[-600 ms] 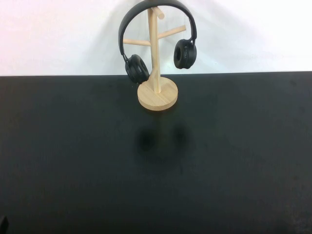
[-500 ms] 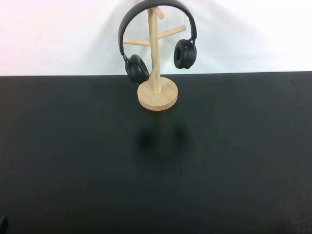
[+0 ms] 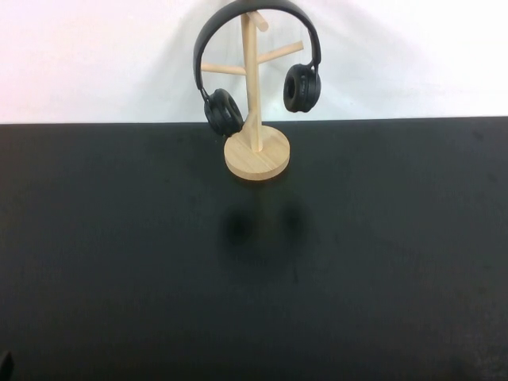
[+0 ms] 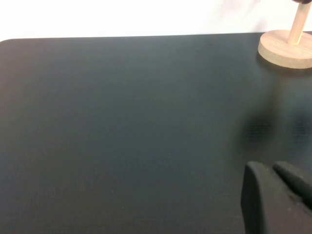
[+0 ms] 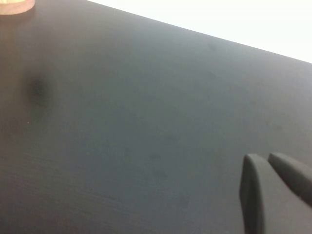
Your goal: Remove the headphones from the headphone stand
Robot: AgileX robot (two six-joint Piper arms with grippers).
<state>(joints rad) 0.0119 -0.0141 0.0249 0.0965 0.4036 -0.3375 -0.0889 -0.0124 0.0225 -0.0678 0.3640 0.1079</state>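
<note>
Headphones (image 3: 258, 59) hang upright, headband arching over headphone stand (image 3: 255, 151).

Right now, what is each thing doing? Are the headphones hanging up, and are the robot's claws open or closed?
headphones: hanging by the headband on the stand's top, not yet taken off.
headphone stand: upright at the table's far edge.
left gripper: shut, empty, well above the table, far from the stand.
right gripper: shut, empty, well above the table.
</note>
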